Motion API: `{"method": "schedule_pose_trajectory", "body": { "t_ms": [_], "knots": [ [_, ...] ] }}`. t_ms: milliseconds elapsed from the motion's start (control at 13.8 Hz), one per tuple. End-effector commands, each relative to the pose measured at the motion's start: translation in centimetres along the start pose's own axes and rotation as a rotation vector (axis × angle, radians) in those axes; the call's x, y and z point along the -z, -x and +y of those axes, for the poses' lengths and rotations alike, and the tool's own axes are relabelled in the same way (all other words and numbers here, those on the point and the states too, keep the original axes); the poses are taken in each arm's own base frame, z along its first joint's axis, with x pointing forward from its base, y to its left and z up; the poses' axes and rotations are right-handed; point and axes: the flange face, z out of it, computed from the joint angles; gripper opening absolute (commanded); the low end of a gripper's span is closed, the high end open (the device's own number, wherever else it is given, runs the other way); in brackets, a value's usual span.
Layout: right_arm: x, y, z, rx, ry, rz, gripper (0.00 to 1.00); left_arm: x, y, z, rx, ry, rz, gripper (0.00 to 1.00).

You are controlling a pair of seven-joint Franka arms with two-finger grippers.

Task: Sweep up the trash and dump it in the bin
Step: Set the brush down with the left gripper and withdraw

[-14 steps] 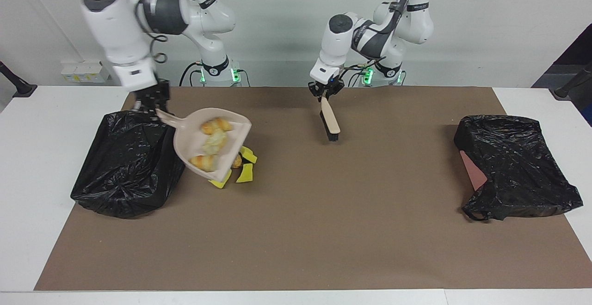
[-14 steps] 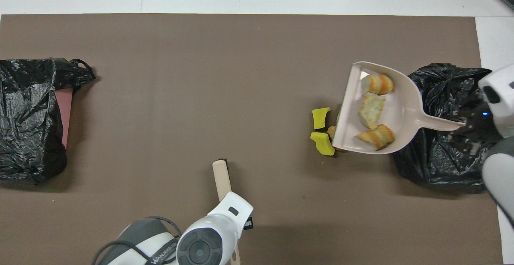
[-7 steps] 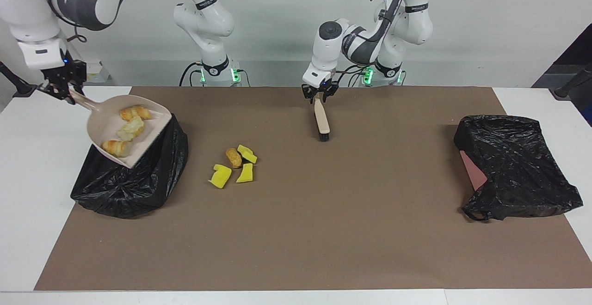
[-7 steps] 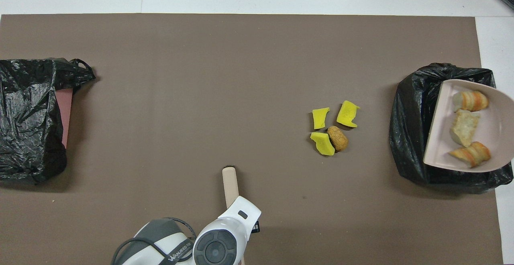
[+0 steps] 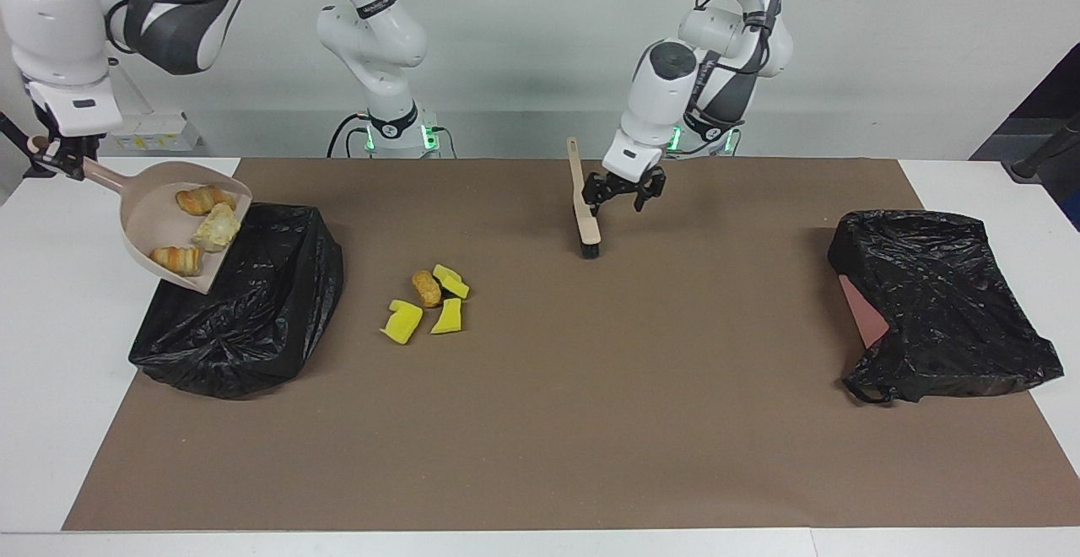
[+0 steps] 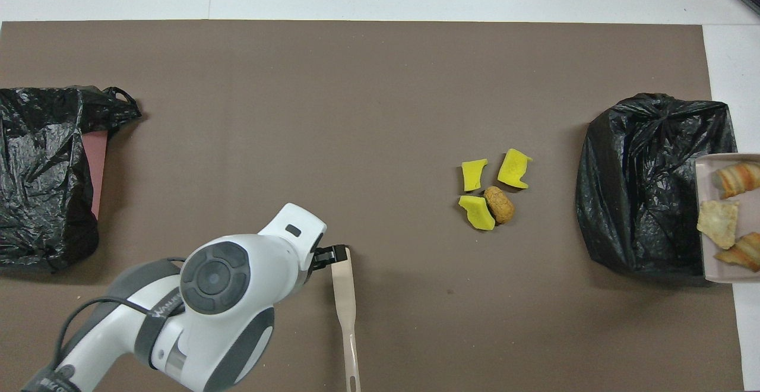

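Trash is split in two lots: three bread pieces [image 5: 192, 228] sit in the beige dustpan [image 5: 160, 240], raised and tilted over the black-bagged bin [image 5: 240, 304] at the right arm's end of the surface; three yellow sponge bits [image 5: 426, 312] and a brown nugget [image 5: 426, 288] lie in a tight cluster on the brown mat [image 5: 540, 422], beside that bin toward the middle. Right tool [image 5: 59, 154] clamped on the dustpan handle. Left tool [image 5: 623, 191] hangs just beside the brush [image 5: 585, 218], fingers apart, gripping nothing; brush lies on the mat, bristles down (handle pointing toward the robots). Second bagged bin [image 5: 936, 304] sits at the left arm's end. Progress, as I judge it: one load swept and carried, not yet dumped, since the pieces are in the pan. Left to do: tip it, then sweep and dump the cluster.
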Motion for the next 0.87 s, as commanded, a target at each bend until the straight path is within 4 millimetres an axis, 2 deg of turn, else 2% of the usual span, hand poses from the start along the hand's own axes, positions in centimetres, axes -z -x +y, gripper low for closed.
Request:
{"method": "schedule_pose_trajectory", "body": {
  "t_ms": [0,72,289,362,434,579,651,796],
  "knots": [
    [0.7,-1.4,-0.1,0.101,0.012,-0.092,0.00,3.8,-4.8,-1.5,-0.057,-0.015,0.001,1.00],
    [1.1,-1.8,0.2,0.124,0.014,-0.124,0.00,5.8,-7.0,-2.5,-0.070,-0.018,-0.005,1.00],
    [1.8,-2.1,0.8,0.173,0.016,-0.197,0.00,9.5,-12.5,-4.9,-0.069,-0.019,-0.012,1.00],
    [2.4,-2.2,1.1,0.193,0.012,-0.227,0.00,10.9,-13.7,-5.8,-0.073,-0.017,-0.008,1.00],
    [3.5,-3.2,1.6,0.227,0.024,-0.257,0.00,12.1,-14.7,-7.2,-0.079,-0.014,-0.001,1.00],
    [4.0,-3.5,1.4,0.235,0.002,-0.279,0.00,14.4,-16.7,-10.6,-0.089,-0.006,0.022,1.00],
    [4.7,-3.7,1.3,0.237,0.004,-0.282,0.00,16.0,-17.3,-11.7,-0.082,0.000,0.037,1.00],
    [7.6,-2.5,0.2,0.187,0.017,-0.282,0.00,18.4,-18.3,-13.9,-0.104,-0.008,0.034,1.00]
  ]
}}
